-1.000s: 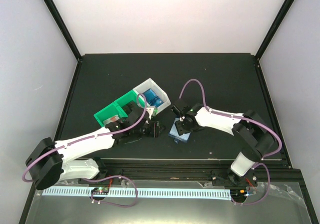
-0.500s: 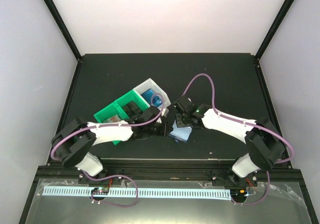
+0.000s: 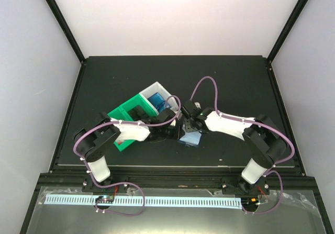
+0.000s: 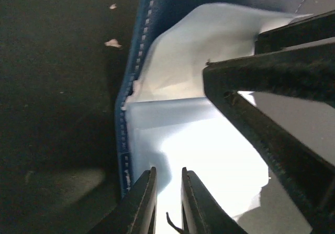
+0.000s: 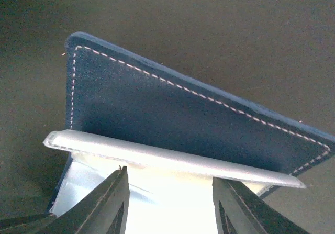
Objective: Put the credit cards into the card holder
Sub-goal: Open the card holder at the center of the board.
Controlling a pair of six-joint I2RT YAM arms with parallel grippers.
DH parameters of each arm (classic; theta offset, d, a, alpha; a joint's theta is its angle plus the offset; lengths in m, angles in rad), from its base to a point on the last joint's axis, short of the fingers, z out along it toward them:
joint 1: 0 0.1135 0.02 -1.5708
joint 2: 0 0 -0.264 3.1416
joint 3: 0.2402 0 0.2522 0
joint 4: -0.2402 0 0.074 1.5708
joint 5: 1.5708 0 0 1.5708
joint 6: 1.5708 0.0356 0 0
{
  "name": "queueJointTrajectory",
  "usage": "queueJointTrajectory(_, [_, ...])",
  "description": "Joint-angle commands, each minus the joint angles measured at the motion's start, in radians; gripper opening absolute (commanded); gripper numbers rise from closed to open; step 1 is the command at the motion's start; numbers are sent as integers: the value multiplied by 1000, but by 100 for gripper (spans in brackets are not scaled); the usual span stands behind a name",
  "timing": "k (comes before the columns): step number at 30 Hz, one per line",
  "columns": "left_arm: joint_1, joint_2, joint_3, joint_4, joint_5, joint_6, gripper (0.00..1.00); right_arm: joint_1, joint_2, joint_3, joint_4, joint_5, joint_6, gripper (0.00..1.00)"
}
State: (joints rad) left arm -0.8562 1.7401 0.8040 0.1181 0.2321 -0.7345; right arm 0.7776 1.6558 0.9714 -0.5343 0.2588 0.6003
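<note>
The small dark blue folding card holder (image 3: pixel 191 138) is being held open at frame centre, with the right gripper (image 5: pixel 172 202) wide astride its clear plastic sleeves (image 5: pixel 157 155) and the left gripper (image 4: pixel 168 197) narrowed to a slit, cardless, so the next move is probably to fetch one of the blue credit cards (image 3: pixel 156 99) from the white plastic bin (image 3: pixel 163 89) just up-left.

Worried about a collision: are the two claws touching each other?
Apart. Left wrist view shows bright sleeve between the left claw and the right claw.

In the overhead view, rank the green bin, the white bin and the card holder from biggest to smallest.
1. green bin, though it is partly hidden
2. white bin
3. card holder, partly covered too
</note>
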Motion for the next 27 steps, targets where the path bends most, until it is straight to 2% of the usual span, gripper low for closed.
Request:
queueJointTrajectory(1, [15, 28, 14, -18, 4, 17, 15, -23, 18, -1, 43, -6, -2, 47])
queueJointTrajectory(8, [25, 46, -19, -35, 7, 21, 14, -64, -4, -87, 82, -58, 31, 51])
queueJointTrajectory(18, [44, 24, -27, -67, 14, 58, 14, -89, 73, -9, 37, -41, 18, 53])
queueJointTrajectory(22, [50, 12, -11, -74, 33, 65, 15, -88, 66, -67, -3, -66, 44, 51])
queueJointTrajectory(27, [57, 5, 19, -83, 71, 67, 16, -68, -7, -178, -27, -178, 112, 49])
